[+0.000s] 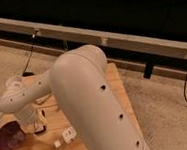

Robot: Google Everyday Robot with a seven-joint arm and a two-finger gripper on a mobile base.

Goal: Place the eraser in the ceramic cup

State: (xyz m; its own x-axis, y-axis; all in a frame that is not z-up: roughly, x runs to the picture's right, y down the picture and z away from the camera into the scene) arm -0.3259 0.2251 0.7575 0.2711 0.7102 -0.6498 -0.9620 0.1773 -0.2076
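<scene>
My gripper point(36, 124) hangs from the white wrist over the left part of the wooden table point(100, 134), just right of the dark purple bowl point(8, 136). A small dark patch with a reddish spot shows at the gripper's tip. I cannot tell whether that patch is the eraser. The white ceramic cup does not show; the arm covers much of the table.
A whitish rectangular block point(68, 135) and a smaller white piece point(57, 142) lie near the table's front edge. My big white arm link point(88, 90) fills the middle of the view. A long rail point(133, 40) and cables run behind the table.
</scene>
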